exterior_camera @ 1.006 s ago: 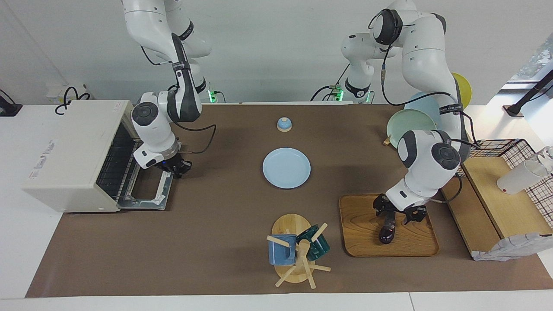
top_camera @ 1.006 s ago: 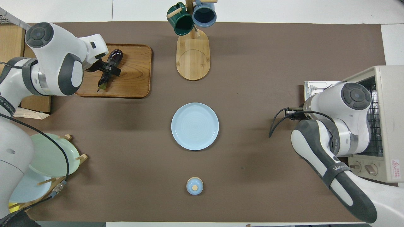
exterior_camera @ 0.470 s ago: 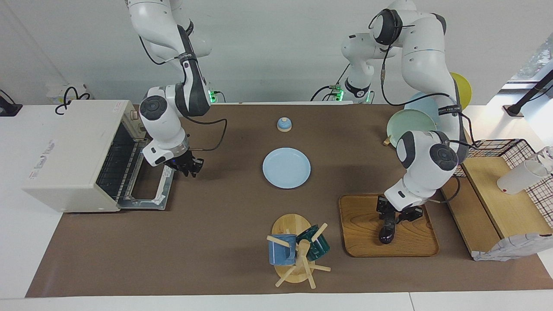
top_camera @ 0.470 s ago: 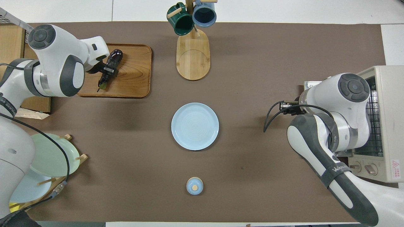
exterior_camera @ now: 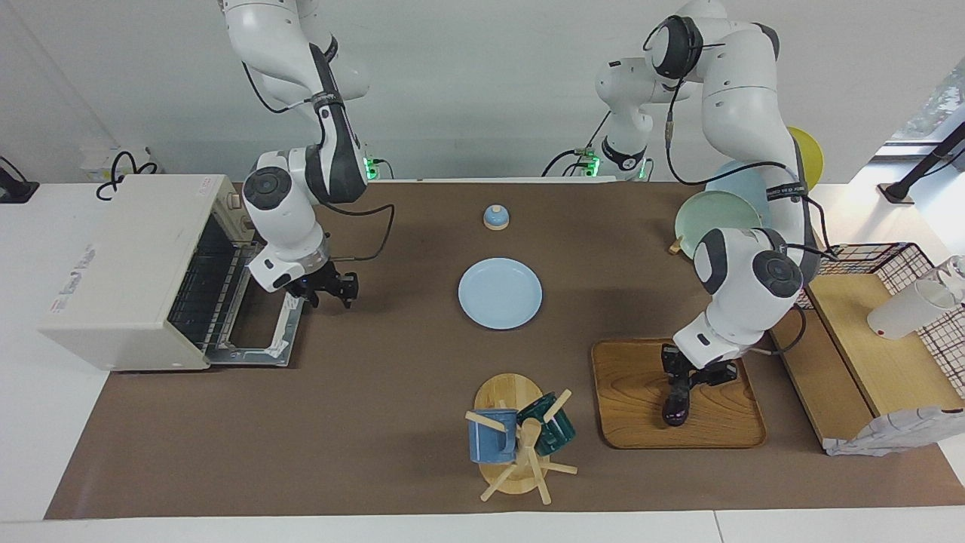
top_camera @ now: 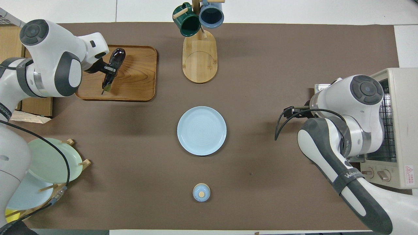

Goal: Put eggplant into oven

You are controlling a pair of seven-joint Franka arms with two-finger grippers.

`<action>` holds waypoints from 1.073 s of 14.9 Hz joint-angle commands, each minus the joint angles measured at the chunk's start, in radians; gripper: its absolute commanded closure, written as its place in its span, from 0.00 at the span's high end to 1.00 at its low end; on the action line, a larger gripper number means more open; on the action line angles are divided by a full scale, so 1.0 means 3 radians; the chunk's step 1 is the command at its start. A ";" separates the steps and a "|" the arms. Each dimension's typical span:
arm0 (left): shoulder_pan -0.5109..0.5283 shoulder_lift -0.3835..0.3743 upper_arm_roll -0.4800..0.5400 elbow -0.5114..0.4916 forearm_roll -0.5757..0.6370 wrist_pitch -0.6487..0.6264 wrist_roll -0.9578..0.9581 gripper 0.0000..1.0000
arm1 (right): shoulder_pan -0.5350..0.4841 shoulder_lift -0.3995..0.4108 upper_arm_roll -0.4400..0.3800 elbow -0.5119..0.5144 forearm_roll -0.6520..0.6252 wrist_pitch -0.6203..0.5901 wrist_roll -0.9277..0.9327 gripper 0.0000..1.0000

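Observation:
The dark purple eggplant (exterior_camera: 674,405) is over the wooden tray (exterior_camera: 633,422) at the left arm's end of the table. My left gripper (exterior_camera: 684,375) is shut on its upper part; it hangs tilted with the stem end low by the tray. In the overhead view the eggplant (top_camera: 116,57) sticks out past the left gripper (top_camera: 108,69). The off-white oven (exterior_camera: 124,260) stands at the right arm's end, its glass door (exterior_camera: 260,335) dropped open and the wire rack showing. My right gripper (exterior_camera: 330,291) is open and empty, above the mat beside the open door.
A light blue plate (exterior_camera: 500,292) lies mid-table. A mug tree (exterior_camera: 519,437) with two mugs stands farther from the robots. A small blue lidded dish (exterior_camera: 495,217) sits near the robots. A plate rack (exterior_camera: 716,215) and wooden shelf (exterior_camera: 867,347) flank the tray.
My right gripper has risen and drawn away from the oven door toward mid-table. My left gripper has shut on the eggplant.

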 commanded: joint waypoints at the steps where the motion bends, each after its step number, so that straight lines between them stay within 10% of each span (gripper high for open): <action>1: -0.0005 -0.0413 0.0007 -0.0064 -0.0121 -0.0432 -0.0161 0.00 | -0.0041 -0.0159 0.0011 0.0047 0.0011 -0.0150 -0.0156 1.00; 9: -0.0688 -0.1155 -0.0008 -0.0406 -0.0248 -0.1062 -0.1750 0.00 | -0.0051 -0.0201 -0.0009 0.0851 0.0006 -0.1398 -0.0249 1.00; 16: -0.1543 -0.1580 -0.0008 -0.1520 -0.0407 -0.0057 -0.3111 0.00 | -0.0077 -0.0232 0.0001 0.0907 0.0047 -0.1414 -0.0300 1.00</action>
